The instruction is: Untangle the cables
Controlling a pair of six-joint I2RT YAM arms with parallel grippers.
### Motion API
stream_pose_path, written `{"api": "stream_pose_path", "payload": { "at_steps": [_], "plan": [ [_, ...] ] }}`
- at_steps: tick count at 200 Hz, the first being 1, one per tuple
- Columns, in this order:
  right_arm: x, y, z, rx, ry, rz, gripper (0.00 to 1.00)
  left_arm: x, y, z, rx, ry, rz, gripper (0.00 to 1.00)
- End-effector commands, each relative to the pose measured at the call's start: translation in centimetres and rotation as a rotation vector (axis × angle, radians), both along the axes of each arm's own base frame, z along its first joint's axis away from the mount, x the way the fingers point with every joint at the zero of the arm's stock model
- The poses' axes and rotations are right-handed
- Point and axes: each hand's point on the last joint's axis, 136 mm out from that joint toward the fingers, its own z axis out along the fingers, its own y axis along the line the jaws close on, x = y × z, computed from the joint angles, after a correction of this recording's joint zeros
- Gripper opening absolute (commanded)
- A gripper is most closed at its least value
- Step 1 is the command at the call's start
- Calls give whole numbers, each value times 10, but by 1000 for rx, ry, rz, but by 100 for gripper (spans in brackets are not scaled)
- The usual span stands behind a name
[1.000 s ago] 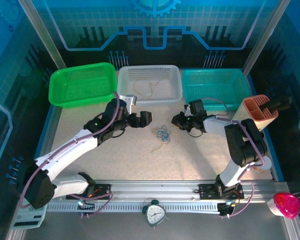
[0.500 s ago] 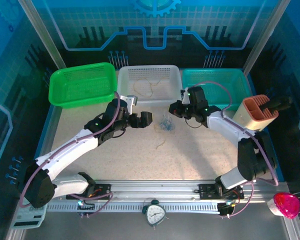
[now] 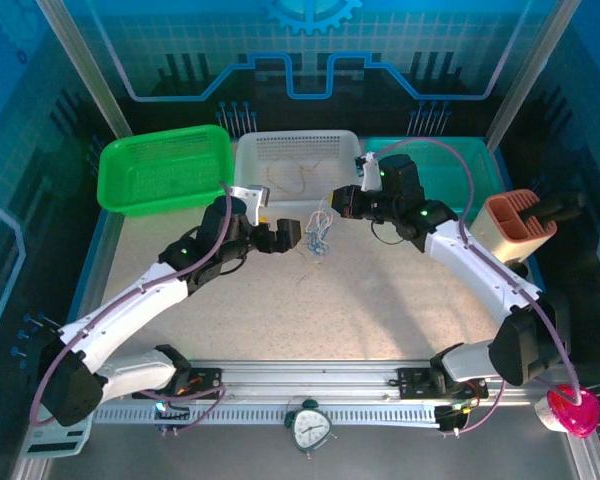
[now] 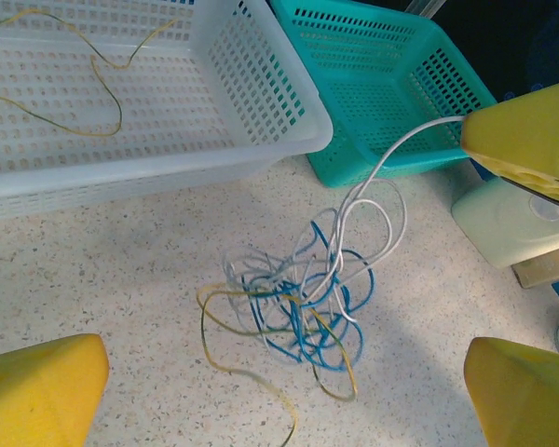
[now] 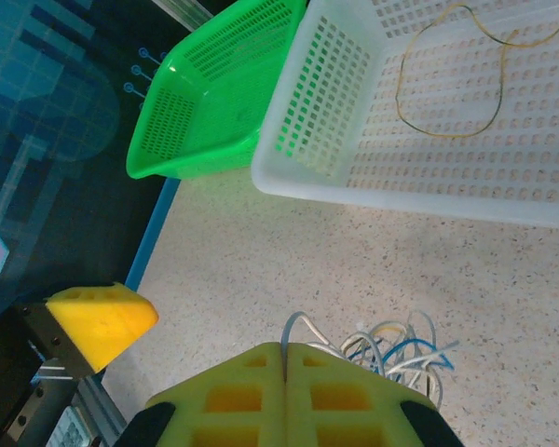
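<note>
The cables (image 3: 320,237) are a small tangle of thin blue, whitish and yellow strands, hanging just in front of the white basket. My right gripper (image 3: 336,206) is shut on a whitish strand at the top of the tangle. In the right wrist view the strand (image 5: 303,328) comes out between the closed yellow fingers (image 5: 242,396), with the tangle (image 5: 405,349) below. My left gripper (image 3: 280,238) stands open just left of the tangle. Its wrist view shows the tangle (image 4: 298,307) between the spread fingertips (image 4: 42,391), apart from both, with a yellow end (image 4: 252,386) trailing towards the table.
A white basket (image 3: 248,170) holds a loose yellowish cord (image 3: 295,180). A green basket (image 3: 165,165) stands left of it and a teal basket (image 3: 430,170) right. A peach holder (image 3: 520,225) sits at the right edge. A clock (image 3: 310,428) stands at the near rail.
My right gripper has swung from the table's middle towards the white basket, lifting the tangle with it. The left gripper has moved slightly farther and stays open.
</note>
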Motion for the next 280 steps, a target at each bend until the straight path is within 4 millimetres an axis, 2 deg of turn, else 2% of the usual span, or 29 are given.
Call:
{"api": "stream_pose_path", "payload": {
  "at_steps": [1,35,70,141,180,239,280],
  "plan": [
    [-17,10,32,34,-61,72,0,2,2,29,-25,-72,-1,99],
    [-28,15,47,57,-89,104,0,-2,-5,42,-75,-91,-42,95],
    [-35,21,55,77,-104,158,0,0,-10,44,-64,-111,-80,84],
    [-52,33,69,84,-132,277,0,5,-21,72,-41,-214,-196,65],
    [-64,41,76,104,-145,341,0,1,-28,76,-62,-230,-263,55],
    [-69,49,76,111,-138,387,0,-4,-36,72,-76,-222,-327,44],
    [-72,52,78,120,-135,408,0,-7,-40,75,-98,-221,-353,40]
  ]
}}
